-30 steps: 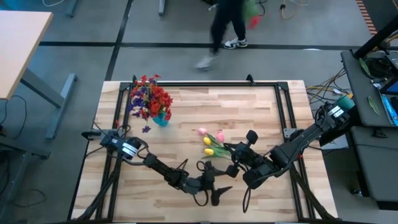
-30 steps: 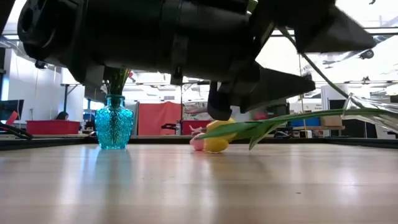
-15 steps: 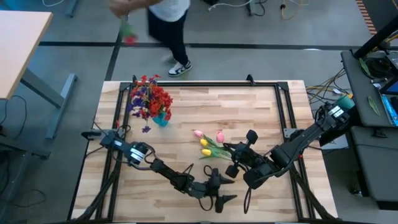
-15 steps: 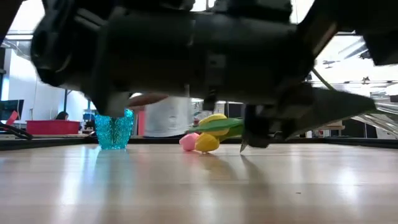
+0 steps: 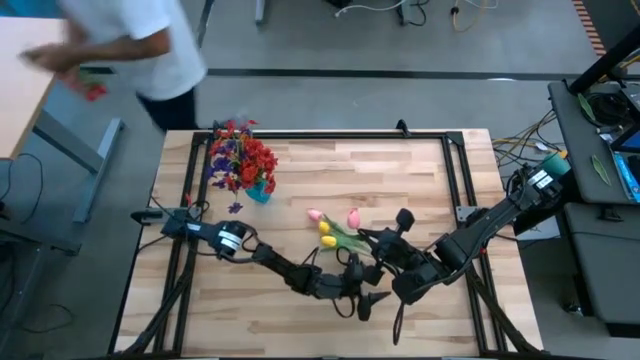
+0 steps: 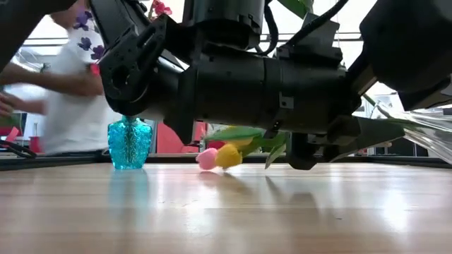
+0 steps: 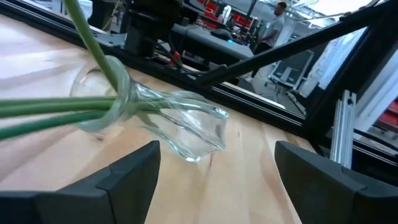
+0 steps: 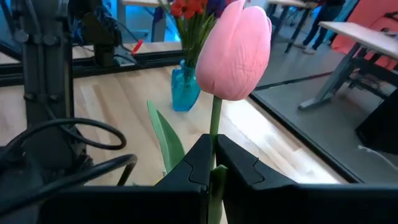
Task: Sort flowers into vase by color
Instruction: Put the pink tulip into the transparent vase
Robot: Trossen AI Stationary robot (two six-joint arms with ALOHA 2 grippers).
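Two grippers among tulips: right gripper (image 8: 214, 171) clamped on pink tulip (image 8: 238, 50), left gripper (image 7: 214, 165) wide beside clear vase (image 7: 180, 121).

Left tool (image 5: 362, 290) spread wide, low; right tool (image 8: 214, 171) clamped shut.

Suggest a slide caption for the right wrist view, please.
Right gripper shut on a pink tulip stem, with the blue vase of red flowers on the table behind.
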